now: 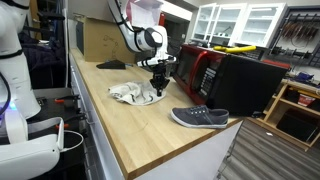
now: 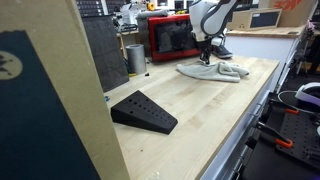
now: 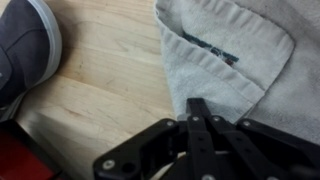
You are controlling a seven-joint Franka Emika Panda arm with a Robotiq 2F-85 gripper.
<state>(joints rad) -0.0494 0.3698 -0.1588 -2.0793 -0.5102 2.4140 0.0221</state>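
Two fingers [image 3: 200,125] closed, tips pressed together, no gap visible. My tips sit down at edge of grey cloth [image 3: 235,50]; cannot tell whether a fold is pinched between them. Cloth lies crumpled on wooden surface [image 1: 120,130], directly beneath my wrist in both exterior views. Grey shoe [image 1: 200,117] stands on its sole near cloth, apart from it, toe at frame edge in wrist view. Red microwave [image 1: 193,68] at back of surface, behind cloth. Black wedge [image 2: 143,112] on same surface, well apart from cloth.
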